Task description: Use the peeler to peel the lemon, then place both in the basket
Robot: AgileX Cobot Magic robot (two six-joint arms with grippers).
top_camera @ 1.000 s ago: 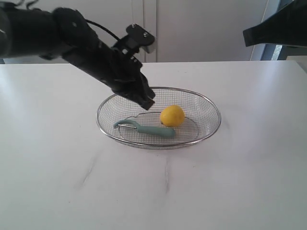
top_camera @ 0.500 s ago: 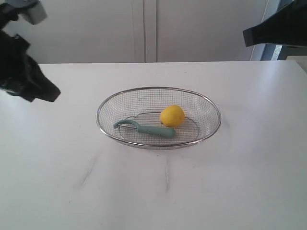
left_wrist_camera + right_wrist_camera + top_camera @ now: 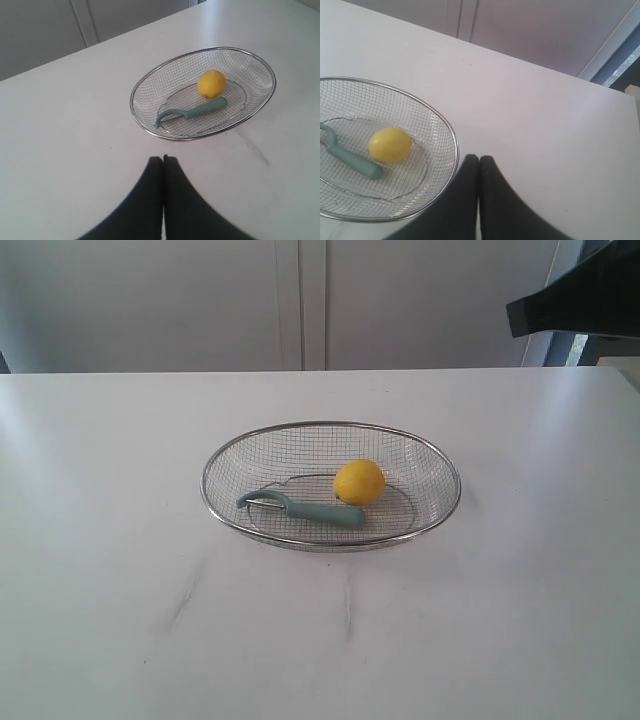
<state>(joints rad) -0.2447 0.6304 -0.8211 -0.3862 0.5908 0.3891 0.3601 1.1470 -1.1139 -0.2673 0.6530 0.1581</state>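
Scanning across the white table (image 3: 100, 570), we find our left gripper (image 3: 163, 159) pressed together and empty, hanging well away from the basket (image 3: 204, 483). Inside the basket, the peeler (image 3: 305, 509) lies with its handle end just beside the lemon (image 3: 359, 482). Our right gripper (image 3: 479, 157) hovers outside the rim, likewise pressed together, holding nothing.

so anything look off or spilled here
Nothing stands out. The lemon and peeler lie side by side in the level basket; only faint grey streaks mark the table near it.
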